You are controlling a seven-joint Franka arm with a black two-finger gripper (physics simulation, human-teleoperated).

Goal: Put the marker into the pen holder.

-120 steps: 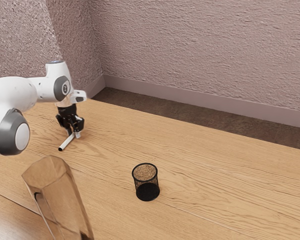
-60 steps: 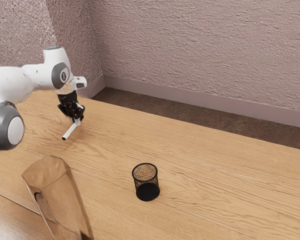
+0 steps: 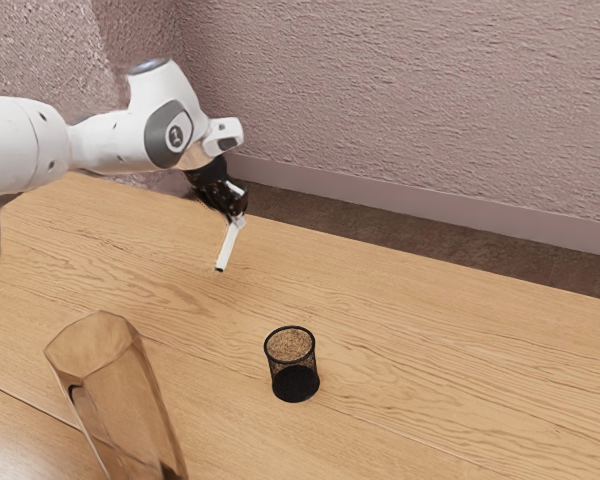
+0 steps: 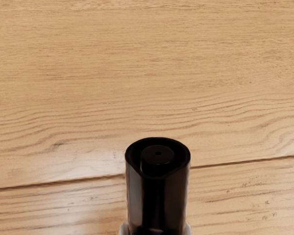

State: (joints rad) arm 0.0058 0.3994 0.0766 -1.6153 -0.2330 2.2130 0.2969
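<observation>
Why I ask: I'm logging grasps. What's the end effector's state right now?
End effector: closed, holding the marker, black end angled downward.

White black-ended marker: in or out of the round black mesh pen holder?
Out. The marker hangs from the black gripper, raised off the wooden table, clear of the pen holder.

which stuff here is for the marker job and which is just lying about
For the job:
- white marker with a black end, held in the jaws
- black mesh pen holder

Just there:
- amber faceted glass vessel
</observation>
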